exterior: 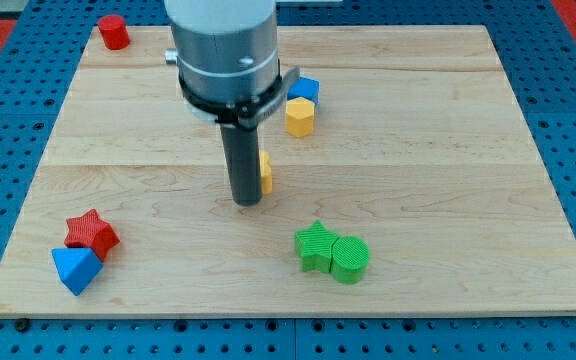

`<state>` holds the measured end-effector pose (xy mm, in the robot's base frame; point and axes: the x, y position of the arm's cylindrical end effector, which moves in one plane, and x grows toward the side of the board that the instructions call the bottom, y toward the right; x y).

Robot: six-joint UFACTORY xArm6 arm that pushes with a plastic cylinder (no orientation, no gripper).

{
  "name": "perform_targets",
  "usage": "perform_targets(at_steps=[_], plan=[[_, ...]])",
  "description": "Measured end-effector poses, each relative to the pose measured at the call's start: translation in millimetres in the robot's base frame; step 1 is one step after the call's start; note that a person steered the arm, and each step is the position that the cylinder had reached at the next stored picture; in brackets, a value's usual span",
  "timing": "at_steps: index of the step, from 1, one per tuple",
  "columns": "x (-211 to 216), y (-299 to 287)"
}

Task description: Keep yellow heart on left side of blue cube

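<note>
My end effector, a bare rod grasping nothing, has my tip (247,201) touching the mostly hidden yellow heart (266,172), below-left of the blue cube (304,89); light, rigid, slide-prone, so push its flank squarely.

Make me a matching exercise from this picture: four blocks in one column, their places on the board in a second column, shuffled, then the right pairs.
Blocks:
1. red cylinder
2. green star
3. blue cube
4. red star

Places:
A. touching the green cylinder, the view's bottom
B. against the blue block, the view's bottom left
C. the view's top left corner
D. just above the yellow hexagon

Pairs: 1-C, 2-A, 3-D, 4-B
</note>
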<state>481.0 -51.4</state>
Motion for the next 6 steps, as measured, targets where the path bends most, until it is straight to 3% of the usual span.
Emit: perform_targets(at_steps=[2, 4, 6], plan=[[-47.2, 2.1], [-17.8, 33.9], [-54.2, 24.3]])
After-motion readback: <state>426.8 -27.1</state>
